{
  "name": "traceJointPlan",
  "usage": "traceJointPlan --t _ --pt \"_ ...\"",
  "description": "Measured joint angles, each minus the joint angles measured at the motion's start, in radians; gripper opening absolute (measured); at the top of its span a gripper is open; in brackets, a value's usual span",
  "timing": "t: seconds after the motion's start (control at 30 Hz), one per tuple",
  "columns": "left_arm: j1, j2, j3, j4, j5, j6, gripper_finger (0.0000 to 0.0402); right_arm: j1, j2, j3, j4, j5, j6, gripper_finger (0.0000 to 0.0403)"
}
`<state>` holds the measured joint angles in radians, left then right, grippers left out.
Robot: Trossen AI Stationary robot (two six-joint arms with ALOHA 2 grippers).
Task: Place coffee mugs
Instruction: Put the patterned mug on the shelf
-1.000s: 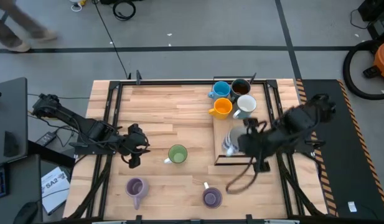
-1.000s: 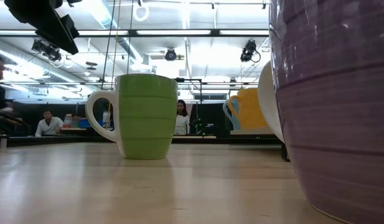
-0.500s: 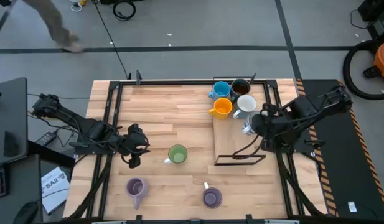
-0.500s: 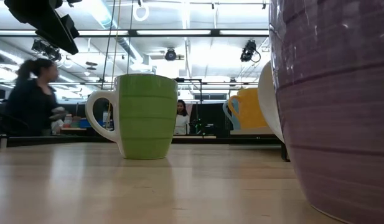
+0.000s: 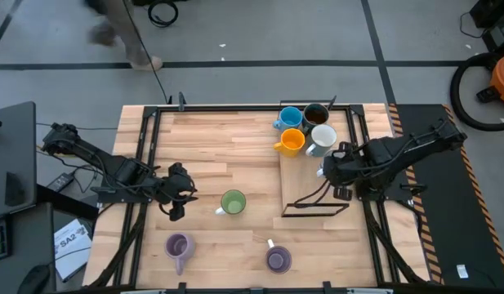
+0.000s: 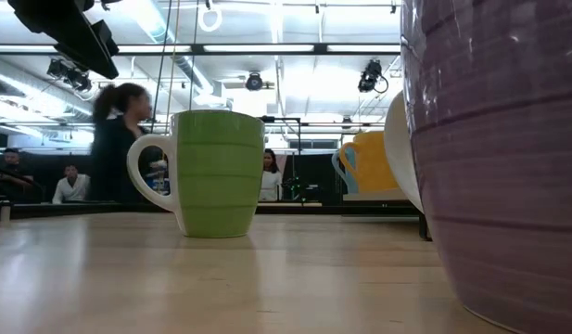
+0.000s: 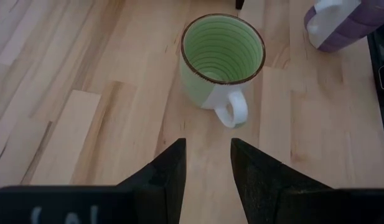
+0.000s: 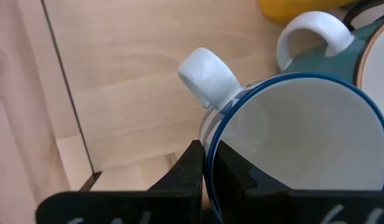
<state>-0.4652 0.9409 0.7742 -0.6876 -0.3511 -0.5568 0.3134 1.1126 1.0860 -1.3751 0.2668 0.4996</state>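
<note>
My right gripper [image 5: 329,169] is shut on a white mug with a blue rim [image 8: 291,143]. It is just near of the cluster of blue [image 5: 291,118], dark brown [image 5: 315,114], orange-yellow [image 5: 292,141] and teal-and-white [image 5: 321,139] mugs at the table's far right. My left gripper [image 7: 207,155] is open and hovers left of the green mug [image 7: 223,59], which stands upright on the wood. Two purple mugs [image 5: 179,246] [image 5: 277,260] stand upright near the table's near edge. My right gripper holds the white mug by its blue rim [image 8: 208,134], right beside the handle [image 8: 207,78]. One finger [image 8: 232,171] is inside the cup and the other [image 8: 188,171] outside. The fingers come from above, slanting from the table's right. The mug is upright; its base is off the table.
A black wire frame [image 5: 314,211] marks a rectangle on the right part of the table, on the near side of the clustered mugs. In the low view one purple mug [image 6: 494,158] stands close to the camera. A person [image 6: 119,139] walks past beyond the table's far edge.
My right gripper has carried the white mug from the near part of the wire frame toward the far edge, up to the cluster of mugs, and has kept shut on it. A person has walked across behind the table.
</note>
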Motion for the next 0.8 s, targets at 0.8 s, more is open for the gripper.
traceJointPlan --t 0.8 --pt "0.000 0.000 0.000 0.004 0.000 0.000 0.0132 -0.143 0.001 -0.143 0.149 -0.007 -0.034 0.0028"
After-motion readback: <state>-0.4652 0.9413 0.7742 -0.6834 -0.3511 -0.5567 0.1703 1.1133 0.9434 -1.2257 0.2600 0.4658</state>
